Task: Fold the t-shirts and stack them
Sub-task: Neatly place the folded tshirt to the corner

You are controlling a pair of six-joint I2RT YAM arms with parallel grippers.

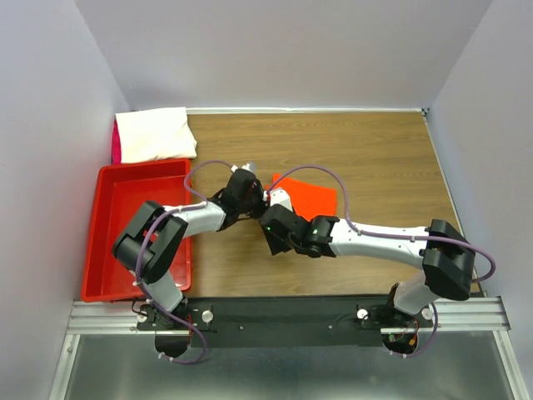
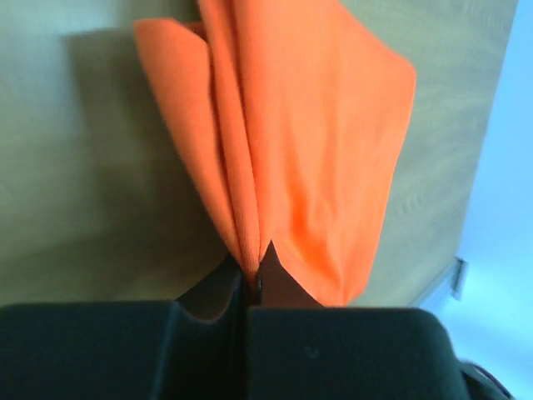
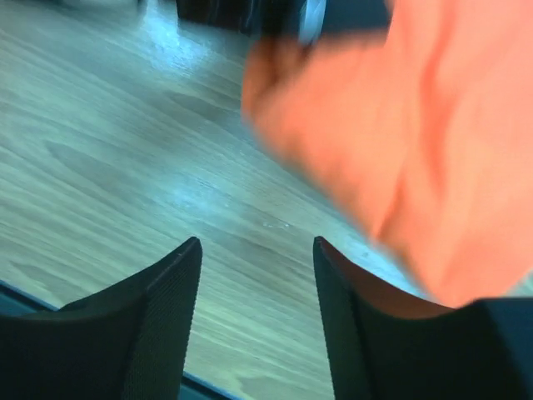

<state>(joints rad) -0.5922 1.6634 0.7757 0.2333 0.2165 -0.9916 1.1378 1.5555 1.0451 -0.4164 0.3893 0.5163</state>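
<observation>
Left gripper [image 2: 255, 273]: we see its jaws pressed together on a bunched fold of the orange-red t-shirt [image 2: 316, 150]. From the pinch the cloth fans out ahead of the gripper in long pleats. It is wider on the gripper's right side and spreads over the wooden table [image 2: 75, 167].

Right gripper [image 3: 256, 250]: jaws stand apart, with wood grain showing between them. The orange-red t-shirt sits ahead and to the right of this gripper, blurred. Its lower edge reaches the top of the right finger [image 3: 333, 300]; we cannot tell whether it touches. We note an orange tint on that finger's inner face.

Overhead: the two grippers sit close together near mid-table, and the orange-red cloth spreads just beyond them, to the right of the left gripper. The white t-shirt [image 1: 155, 135] lies folded well apart from the left gripper, ahead of it and to its left. A strip of the pink t-shirt [image 1: 117, 143] shows at its left edge. The red plastic bin [image 1: 125, 225] sits just beside the left arm [image 1: 158, 237], behind and left of the left gripper.
</observation>
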